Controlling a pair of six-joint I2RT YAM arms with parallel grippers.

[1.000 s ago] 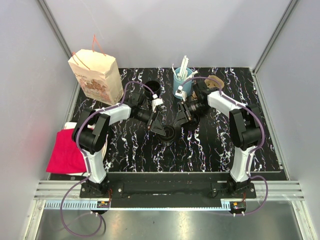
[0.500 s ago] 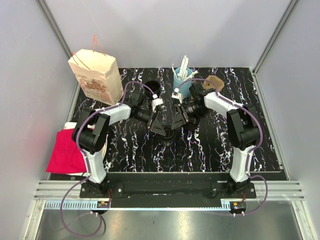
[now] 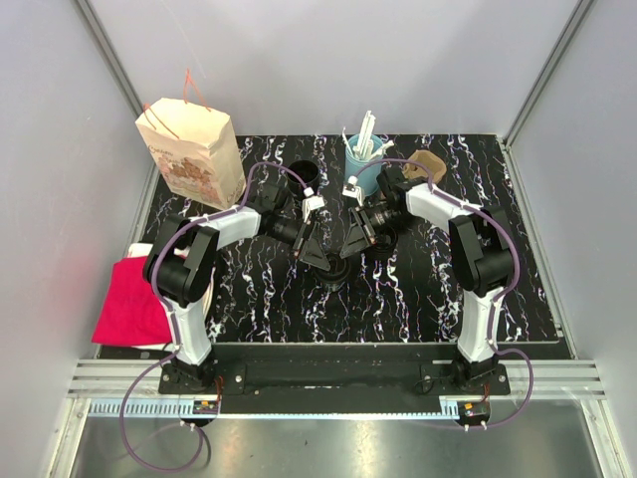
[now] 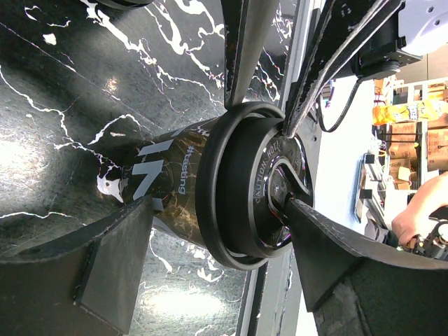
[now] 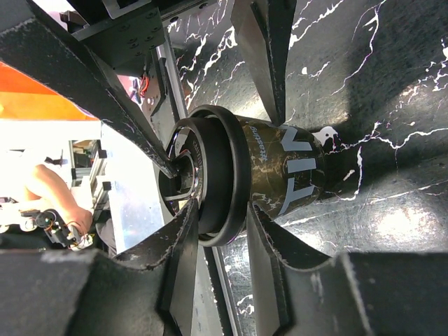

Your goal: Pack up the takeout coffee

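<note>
Two grippers crowd the takeout coffee (image 3: 336,271), a small black lidded paper cup, at the middle of the black marbled tabletop (image 3: 428,299).
Along the far edge we see a tan paper bag (image 3: 191,151) at the left corner, a lidless black cup (image 3: 302,170) and a light-blue cup of straws (image 3: 362,159). The coffee stands upright, grey lettering on its wall; the left gripper (image 4: 222,206) holds it wide, and the right gripper (image 5: 221,210) pinches its lid rim, narrow.

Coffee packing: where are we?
Done: lid sits on the takeout coffee, upright on the table. In hand: left hand and right hand both bracket it; grip unclear. To do: move it into the paper bag at rear left.
</note>
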